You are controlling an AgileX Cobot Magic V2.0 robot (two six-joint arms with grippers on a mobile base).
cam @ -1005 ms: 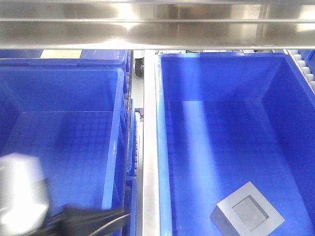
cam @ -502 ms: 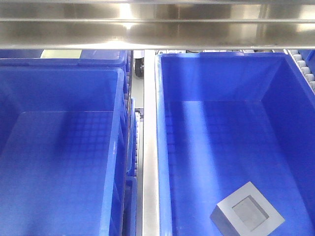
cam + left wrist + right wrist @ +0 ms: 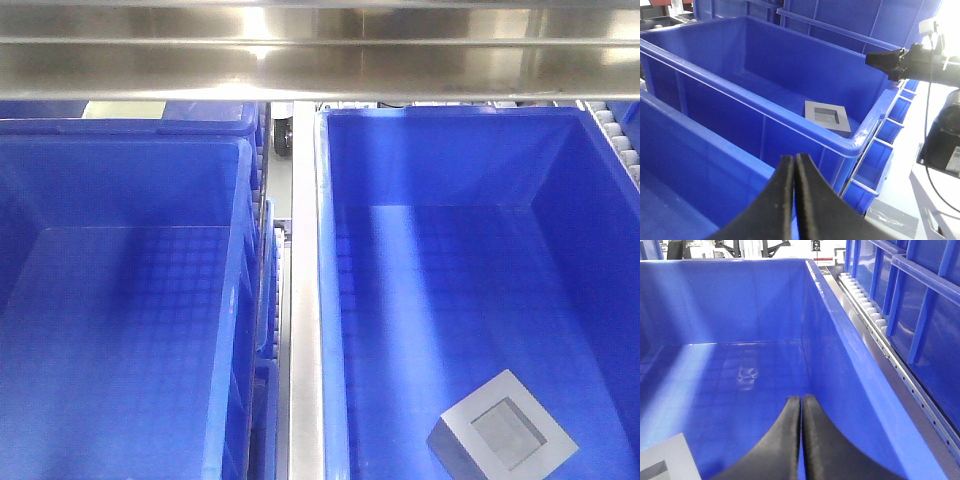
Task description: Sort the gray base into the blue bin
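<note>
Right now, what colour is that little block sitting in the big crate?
Pale gray block, darker gray square recess on top; clearest in the front-facing view.

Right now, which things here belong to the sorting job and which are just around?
Job:
gray base, lying in its bin
blue bin holding it

Just around:
second blue bin, on the left
metal divider rail
steel shelf overhead
</note>
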